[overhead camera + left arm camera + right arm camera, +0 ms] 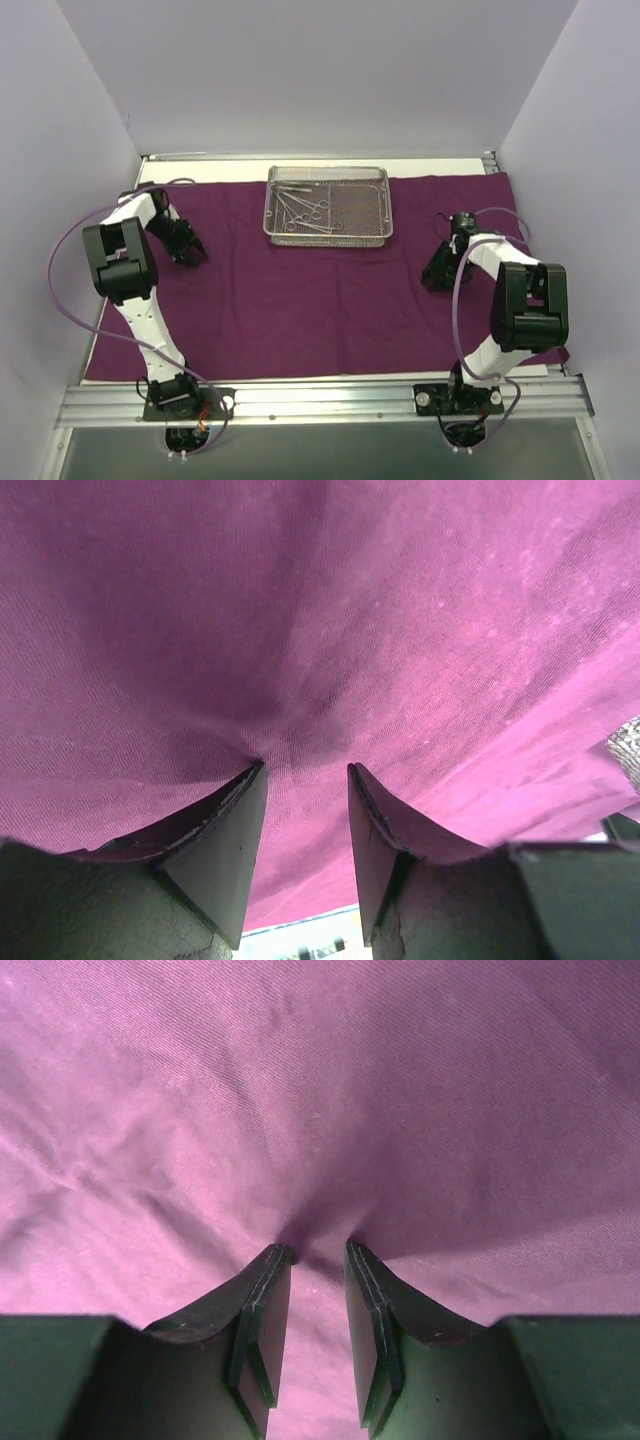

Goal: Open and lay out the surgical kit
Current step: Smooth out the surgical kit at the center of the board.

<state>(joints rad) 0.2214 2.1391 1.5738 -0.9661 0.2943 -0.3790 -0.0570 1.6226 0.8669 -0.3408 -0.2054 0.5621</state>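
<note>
The left gripper (305, 768) is pressed tip-down into the dark purple cloth wrap (300, 310). Its two dark fingers (235, 840) stand apart with a plain gap between them, and the fabric dimples at their tips. The right gripper (318, 1250) sits the same way on the cloth's other side with a narrower gap between its fingers (265, 1300). Creases run in toward its tips, and I cannot tell whether a small fold is nipped there. From above, the cloth is spread flat and the two grippers rest well apart on it, left (193, 255) and right (435, 278). The shallow rectangular silver wire-mesh tray (328, 240) lies between them and farther out, near the cloth's far edge. Its long axis runs across the table from side to side. A scrap of silver mesh (628, 748) at the right edge of the left wrist view suggests the tray is forward and inward of that hand. The small silver scissor-handled clamps and tweezers (303, 210) lie in the tray's left half, lengthwise along it. The wrap looks opened, so lifting the instruments out seems to be what is left. Both arms are about equally near the tray, but the left looks nearer the instruments and would reach forward and to its right.
</note>
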